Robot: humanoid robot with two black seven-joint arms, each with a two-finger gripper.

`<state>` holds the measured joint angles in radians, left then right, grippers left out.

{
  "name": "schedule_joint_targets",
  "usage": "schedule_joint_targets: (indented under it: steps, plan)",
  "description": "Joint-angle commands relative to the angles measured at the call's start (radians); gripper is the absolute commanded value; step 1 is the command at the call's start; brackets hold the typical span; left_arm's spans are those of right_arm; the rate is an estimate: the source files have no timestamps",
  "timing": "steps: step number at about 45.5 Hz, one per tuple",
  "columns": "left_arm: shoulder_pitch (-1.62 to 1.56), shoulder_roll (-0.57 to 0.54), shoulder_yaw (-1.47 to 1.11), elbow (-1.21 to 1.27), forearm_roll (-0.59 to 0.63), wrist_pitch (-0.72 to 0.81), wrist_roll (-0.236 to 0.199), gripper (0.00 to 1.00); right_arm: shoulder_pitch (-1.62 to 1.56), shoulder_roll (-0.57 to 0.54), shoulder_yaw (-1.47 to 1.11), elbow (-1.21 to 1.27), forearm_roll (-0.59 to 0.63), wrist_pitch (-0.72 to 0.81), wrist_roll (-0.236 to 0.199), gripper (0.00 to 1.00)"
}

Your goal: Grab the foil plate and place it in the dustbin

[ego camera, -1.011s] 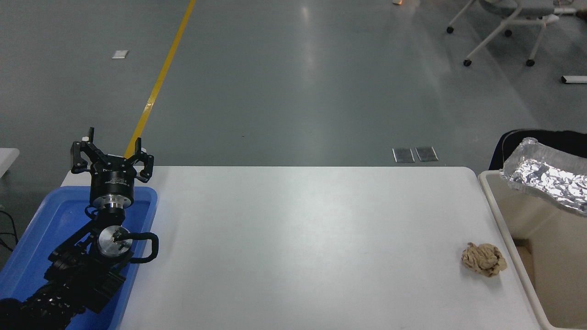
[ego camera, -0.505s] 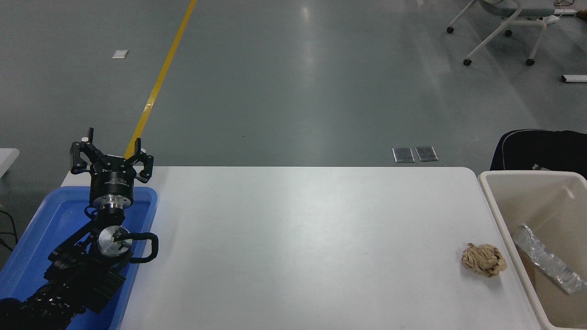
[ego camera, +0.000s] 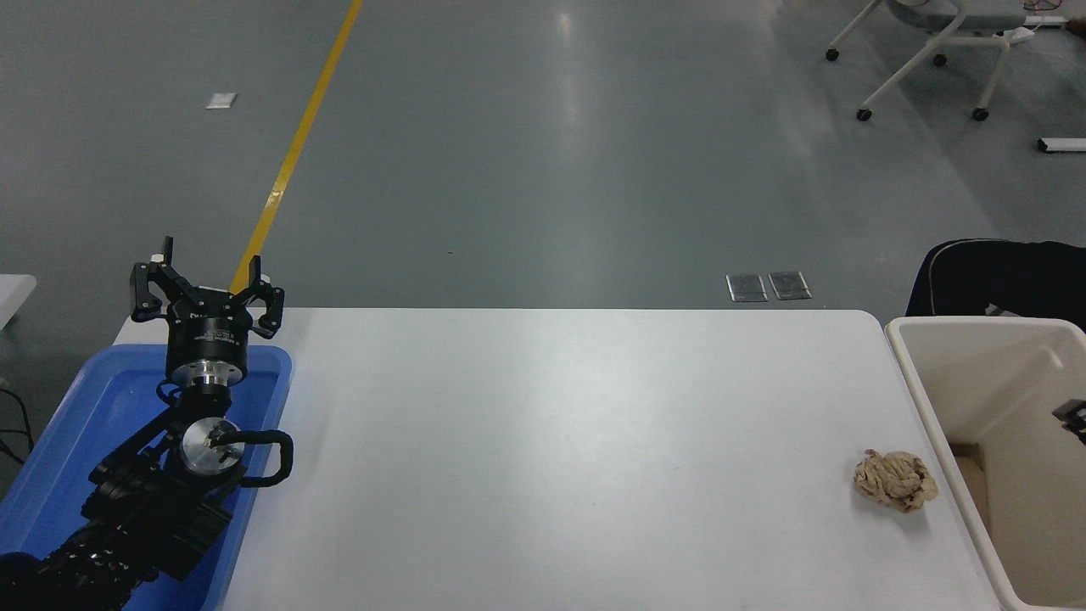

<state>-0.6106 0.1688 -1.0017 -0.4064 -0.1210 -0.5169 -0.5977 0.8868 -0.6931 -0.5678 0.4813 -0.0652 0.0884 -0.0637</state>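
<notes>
Head view — white table (ego camera: 543, 441) with the dustbin (ego camera: 933, 399) at the right edge of the frame.

Left gripper (ego camera: 206, 293) is parked at the lower left above a blue tray (ego camera: 51, 458), its fingers spread apart and clamped on nothing. At the right edge, a small black part of the right gripper (ego camera: 1072, 417) pokes in over the cream dustbin; I cannot tell how its fingers stand. No foil plate shows on the table, and the visible inside of the dustbin shows none either — its lower depth is cut off by the frame. 1 crumpled tan paper ball (ego camera: 895, 480) lies on the table just beside the dustbin's left wall.
</notes>
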Motion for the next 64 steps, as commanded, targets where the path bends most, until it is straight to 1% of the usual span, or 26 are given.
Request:
schedule_joint_targets:
  steps: [1,5,9,15,20,26,32,36,44,50,59,61,62,64]
  plan:
    - [0.000,0.000,0.000,-0.002,0.001,0.000,0.001,0.99,0.239,-0.137,-0.007,0.396,-0.209,0.005,0.002,0.88]
    - [0.000,0.000,0.000,0.000,0.001,0.000,0.001,0.99,0.314,-0.177,-0.007,0.529,-0.327,0.008,0.002,0.88]
    - [-0.001,0.000,0.000,-0.002,0.003,-0.002,0.001,0.99,0.369,-0.201,-0.009,0.644,-0.386,0.010,0.002,0.88]
    - [-0.001,0.000,0.002,-0.002,0.003,-0.002,0.002,0.99,0.435,-0.239,-0.021,0.778,-0.401,0.089,0.002,0.89]
    - [-0.001,0.000,0.000,-0.002,0.003,-0.002,0.002,0.99,0.549,-0.270,-0.121,0.879,-0.413,0.146,0.002,0.89]
    - [-0.001,0.000,0.000,-0.002,0.004,-0.002,0.002,0.99,0.779,-0.292,-0.282,1.042,-0.432,0.215,0.002,0.97]
    - [-0.001,0.000,0.000,-0.002,0.004,-0.002,0.002,0.99,1.032,-0.273,-0.432,1.177,-0.424,0.289,0.002,0.99]
    - [-0.001,0.000,0.002,-0.002,0.004,-0.002,0.002,0.99,1.141,-0.259,-0.477,1.211,-0.421,0.352,0.002,0.99]
    - [-0.001,0.000,0.002,-0.002,0.004,-0.002,0.004,0.99,1.302,-0.258,-0.484,1.264,-0.416,0.508,0.001,1.00]
    - [0.000,0.000,0.002,-0.002,0.004,-0.002,0.004,0.99,1.402,-0.241,-0.491,1.264,-0.364,0.629,-0.010,1.00]
    - [-0.001,0.000,0.002,-0.002,0.004,-0.002,0.002,0.99,1.425,-0.240,-0.489,1.264,-0.355,0.642,-0.011,1.00]
    - [0.000,0.000,0.002,-0.002,0.004,-0.002,0.004,0.99,1.425,-0.241,-0.489,1.264,-0.355,0.637,-0.018,1.00]
    - [-0.001,0.000,0.002,-0.002,0.004,-0.002,0.004,0.99,1.425,-0.241,-0.489,1.264,-0.355,0.637,-0.025,1.00]
    - [0.000,0.000,0.002,-0.002,0.004,-0.002,0.002,0.99,1.425,-0.244,-0.491,1.264,-0.355,0.636,-0.057,1.00]
